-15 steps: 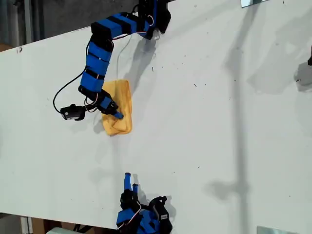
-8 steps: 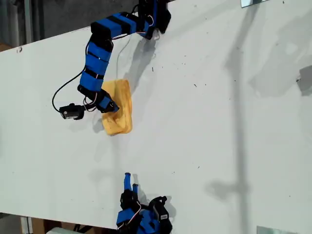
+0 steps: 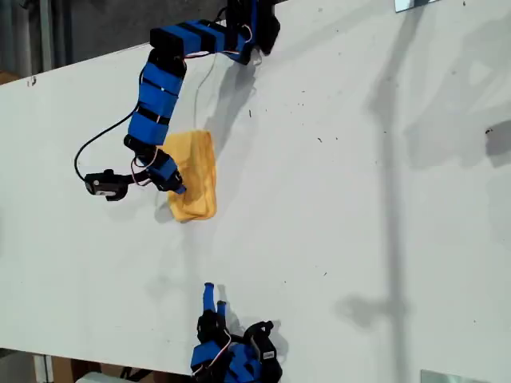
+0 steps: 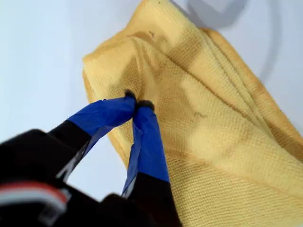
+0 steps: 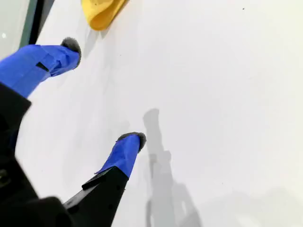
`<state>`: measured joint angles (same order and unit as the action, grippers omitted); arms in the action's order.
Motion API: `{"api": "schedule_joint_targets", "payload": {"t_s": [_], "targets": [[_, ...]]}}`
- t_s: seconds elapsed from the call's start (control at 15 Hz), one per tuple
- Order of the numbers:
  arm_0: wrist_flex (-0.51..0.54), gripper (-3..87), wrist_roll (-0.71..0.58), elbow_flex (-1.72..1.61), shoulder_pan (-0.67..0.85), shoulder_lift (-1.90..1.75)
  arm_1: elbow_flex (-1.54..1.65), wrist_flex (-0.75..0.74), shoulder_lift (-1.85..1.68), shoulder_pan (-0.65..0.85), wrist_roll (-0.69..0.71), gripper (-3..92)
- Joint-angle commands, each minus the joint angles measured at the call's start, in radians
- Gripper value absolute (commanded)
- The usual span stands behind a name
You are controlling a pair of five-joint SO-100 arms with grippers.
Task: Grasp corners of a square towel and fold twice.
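— Exterior view showed one square towel (image 3: 194, 175), folded into a yellow-orange strip on the white table (image 3: 359, 199), and two arms.
— My first claw (image 4: 136, 103) was clenched at its edge; my second claw (image 5: 102, 92) sat released, well apart.

Your surroundings: one white table and its edges.
You have a white table (image 3: 335, 207), lightly speckled with dark marks, crossed by soft shadows; a dark floor (image 3: 88, 28) shows beyond its far edge in the exterior view.
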<state>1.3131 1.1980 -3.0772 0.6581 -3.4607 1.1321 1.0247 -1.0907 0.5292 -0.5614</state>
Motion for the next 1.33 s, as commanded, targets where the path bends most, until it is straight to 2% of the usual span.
{"api": "schedule_joint_targets", "payload": {"t_s": [0.0,0.27,0.33,0.4,0.6,0.73,0.8,0.87,0.93,1.07,1.27], "targets": [[0.012,33.5,0.018,0.005,-0.005,-0.008,-0.009,-0.038,-0.112,-0.003,0.003,-0.1],[0.012,33.5,0.018,0.005,-0.006,-0.008,0.000,-0.049,-0.094,0.002,0.005,0.3],[0.012,33.5,0.018,0.005,-0.006,-0.008,0.035,-0.043,-0.097,0.002,0.008,12.3],[0.012,33.5,0.018,0.005,-0.006,-0.008,0.074,-0.029,-0.103,0.002,0.011,28.5],[0.012,33.6,0.020,0.005,-0.006,-0.008,0.127,-0.017,-0.117,-0.002,0.017,36.0],[0.012,33.6,0.021,0.005,-0.006,-0.008,0.127,-0.014,-0.124,-0.006,0.021,36.7],[0.012,33.6,0.021,0.005,-0.006,-0.008,0.129,-0.009,-0.124,-0.006,0.023,34.3],[0.012,33.6,0.021,0.005,-0.006,-0.008,0.143,-0.009,-0.124,-0.002,0.025,22.2],[0.012,33.6,0.021,0.005,-0.006,-0.008,0.152,-0.009,-0.118,0.002,0.025,21.2],[0.012,33.6,0.021,0.005,-0.006,-0.008,0.150,-0.008,-0.098,0.011,0.021,25.7],[0.012,33.6,0.021,0.005,-0.006,-0.008,0.097,-0.009,-0.023,0.031,0.023,22.0]]}}
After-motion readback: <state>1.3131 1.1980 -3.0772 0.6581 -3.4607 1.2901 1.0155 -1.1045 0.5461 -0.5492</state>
